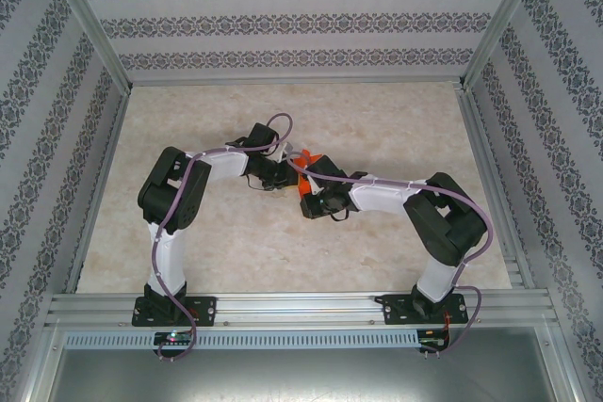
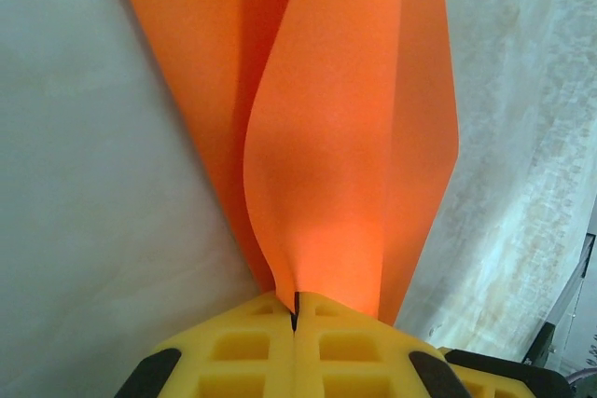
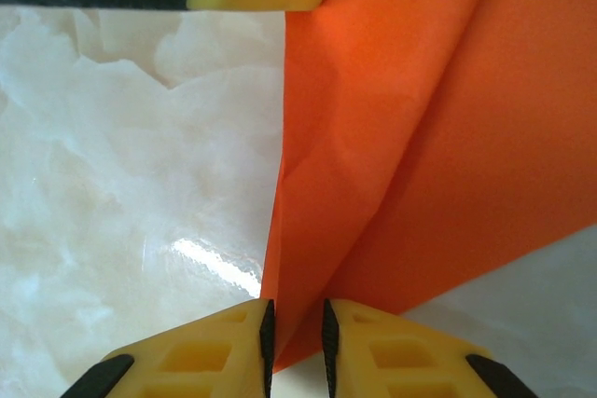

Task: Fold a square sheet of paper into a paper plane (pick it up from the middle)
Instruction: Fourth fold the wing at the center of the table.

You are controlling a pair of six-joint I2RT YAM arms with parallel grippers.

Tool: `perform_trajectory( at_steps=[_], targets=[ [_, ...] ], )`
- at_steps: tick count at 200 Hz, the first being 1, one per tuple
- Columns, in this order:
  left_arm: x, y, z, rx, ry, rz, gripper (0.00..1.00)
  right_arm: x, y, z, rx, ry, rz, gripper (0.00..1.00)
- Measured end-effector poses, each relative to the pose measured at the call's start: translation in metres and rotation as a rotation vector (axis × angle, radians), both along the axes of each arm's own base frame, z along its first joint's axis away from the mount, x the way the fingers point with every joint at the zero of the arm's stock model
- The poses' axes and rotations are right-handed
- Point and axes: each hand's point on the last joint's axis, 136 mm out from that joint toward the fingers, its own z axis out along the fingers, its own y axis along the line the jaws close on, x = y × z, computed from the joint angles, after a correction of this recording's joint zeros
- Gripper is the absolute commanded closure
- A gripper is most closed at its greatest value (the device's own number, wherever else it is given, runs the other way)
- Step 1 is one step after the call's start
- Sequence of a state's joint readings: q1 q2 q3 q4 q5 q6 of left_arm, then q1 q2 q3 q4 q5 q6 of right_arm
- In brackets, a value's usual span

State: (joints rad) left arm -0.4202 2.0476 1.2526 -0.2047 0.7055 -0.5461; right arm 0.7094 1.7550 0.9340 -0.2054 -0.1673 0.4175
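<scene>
Peeking paper plane [image 1: 302,186] (mostly hidden overhead)

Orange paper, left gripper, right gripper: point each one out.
orange paper [image 2: 354,165], left wrist view, middle of the raised fold.
left gripper [image 2: 295,309], left wrist view, where its jaws pinch the paper.
right gripper [image 3: 297,323], right wrist view, gap between its jaws, paper inside.
</scene>
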Motion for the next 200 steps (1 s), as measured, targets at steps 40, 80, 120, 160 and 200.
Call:
perform_trajectory(
  at_steps=[40, 80, 120, 160, 200],
  targets=[
    [-0.001, 0.004, -0.002, 0.011, 0.005, -0.004, 1.00, 0.000, 0.001, 0.000, -0.008, -0.010, 0.008, 0.73],
    [0.001, 0.003, 0.002, 0.018, -0.001, -0.013, 1.00, 0.000, 0.002, 0.001, -0.003, -0.009, 0.010, 0.72],
    [0.004, 0.002, 0.003, 0.023, -0.007, -0.027, 1.00, -0.001, 0.006, 0.002, 0.020, -0.009, 0.017, 0.69],
    [0.003, 0.004, -0.001, 0.033, 0.001, -0.038, 1.00, -0.005, 0.003, 0.011, 0.083, 0.001, 0.011, 0.67],
    [0.004, 0.005, 0.000, 0.038, -0.003, -0.041, 1.00, 0.006, -0.003, 0.025, 0.181, -0.002, -0.042, 0.68]
  ],
)
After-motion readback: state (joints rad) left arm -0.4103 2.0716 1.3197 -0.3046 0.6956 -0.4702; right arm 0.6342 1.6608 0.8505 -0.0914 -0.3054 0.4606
